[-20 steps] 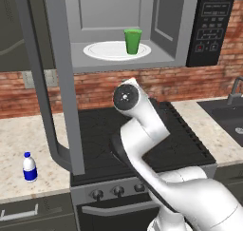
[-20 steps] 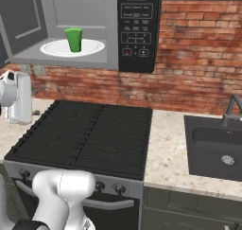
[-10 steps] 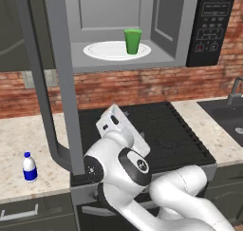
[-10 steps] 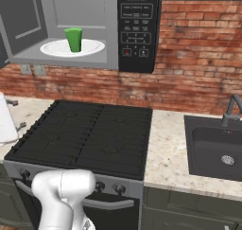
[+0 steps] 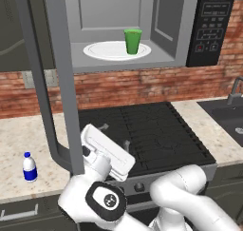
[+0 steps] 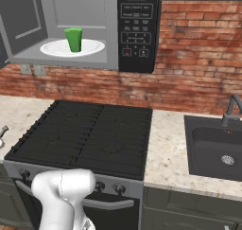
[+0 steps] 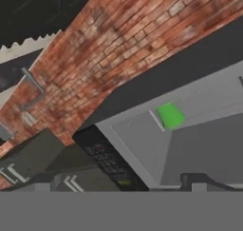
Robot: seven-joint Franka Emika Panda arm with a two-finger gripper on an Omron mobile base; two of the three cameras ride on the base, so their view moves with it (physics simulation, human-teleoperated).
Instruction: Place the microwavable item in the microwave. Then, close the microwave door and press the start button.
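Cup (image 5: 133,41), green, 1 pc: upright on turntable plate (image 5: 102,51) inside microwave (image 5: 161,25), so placed already. Door (image 5: 57,78) wide open, awaiting push. Gripper (image 5: 114,136) low nr door handle, jaws spread, empty.

Colours, taking the microwave (image 5: 118,25) as landmark: grey box, lighter grey interior, white round turntable plate (image 5: 107,50) inside. On the plate – bright green cup (image 5: 133,41). Control panel (image 5: 214,23) on the microwave's right side is black with green digits and a small red button. Microwave door (image 5: 52,78) grey, grey bar handle. Wall (image 6: 198,58) behind and below the microwave – red-brown brick pattern with pale mortar. Stove (image 6: 90,134) under the microwave is black, grey front. Bench (image 5: 26,139) either side of the stove is beige speckled stone. Bottle (image 5: 29,167) on the bench left of the stove: blue cap, blue label. Sink (image 6: 215,146) right of the stove is dark grey. Arm (image 5: 118,197) white with dark joint.
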